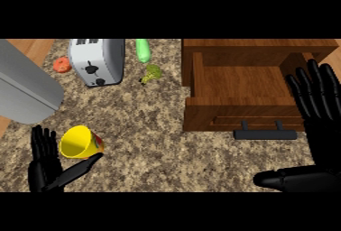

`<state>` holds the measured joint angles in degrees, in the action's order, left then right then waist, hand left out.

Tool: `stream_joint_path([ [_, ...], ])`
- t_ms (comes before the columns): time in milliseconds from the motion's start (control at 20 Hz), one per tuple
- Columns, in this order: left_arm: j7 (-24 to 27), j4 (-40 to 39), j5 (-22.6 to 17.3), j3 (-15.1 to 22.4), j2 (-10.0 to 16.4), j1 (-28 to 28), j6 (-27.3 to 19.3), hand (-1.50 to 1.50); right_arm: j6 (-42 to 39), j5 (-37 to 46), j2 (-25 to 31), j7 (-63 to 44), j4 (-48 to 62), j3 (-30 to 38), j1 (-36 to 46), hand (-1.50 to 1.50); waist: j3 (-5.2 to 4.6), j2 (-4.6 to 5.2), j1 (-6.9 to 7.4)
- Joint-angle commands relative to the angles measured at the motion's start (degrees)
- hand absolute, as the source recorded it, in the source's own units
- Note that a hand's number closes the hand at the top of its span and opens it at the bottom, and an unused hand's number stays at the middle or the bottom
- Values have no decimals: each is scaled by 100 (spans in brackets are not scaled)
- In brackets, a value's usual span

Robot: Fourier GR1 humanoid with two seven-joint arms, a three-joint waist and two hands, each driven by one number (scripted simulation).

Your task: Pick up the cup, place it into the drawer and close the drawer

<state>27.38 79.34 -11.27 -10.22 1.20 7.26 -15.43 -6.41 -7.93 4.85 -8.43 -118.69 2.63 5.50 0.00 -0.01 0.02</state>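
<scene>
Cup [80, 142], glossy tapered yellow, beside left hand [44, 171]; boxy wooden drawer [240, 83] open.

Seen from head height, one camera looks steeply down onto the speckled table [173, 153], facing forward from the robot's body and close enough that the table fills most of the frame. The left hand [43, 173] and right hand [323, 135] enter from the lower edge at either side. An open drawer [240, 83] takes the upper right; a toaster [98, 61] marks the far, upper-left side.
</scene>
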Motion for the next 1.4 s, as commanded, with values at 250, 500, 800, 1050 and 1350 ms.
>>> stream_joint_path([
  [250,889,-1243,-200,-359,-40,-477,100,-150,47,-172,7,-549,-736,-35,-219,-150,-1,-3,-18],
  [500,1475,-2279,-424,-656,268,-651,651,-150,-151,-32,-23,163,140,-15,-77,-150,-1,3,-9],
  [800,1140,-2050,-410,-470,289,-764,455,-150,-1,99,-28,-102,43,-66,155,-150,0,-1,1],
  [1050,1833,-3093,-447,-552,280,-1189,724,-150,36,176,-235,-157,-387,-381,-289,-150,-1,1,-13],
  [1350,2106,-3647,-760,-771,362,-1637,972,-150,-61,275,-263,334,55,-345,-339,-150,-2,4,-21],
])
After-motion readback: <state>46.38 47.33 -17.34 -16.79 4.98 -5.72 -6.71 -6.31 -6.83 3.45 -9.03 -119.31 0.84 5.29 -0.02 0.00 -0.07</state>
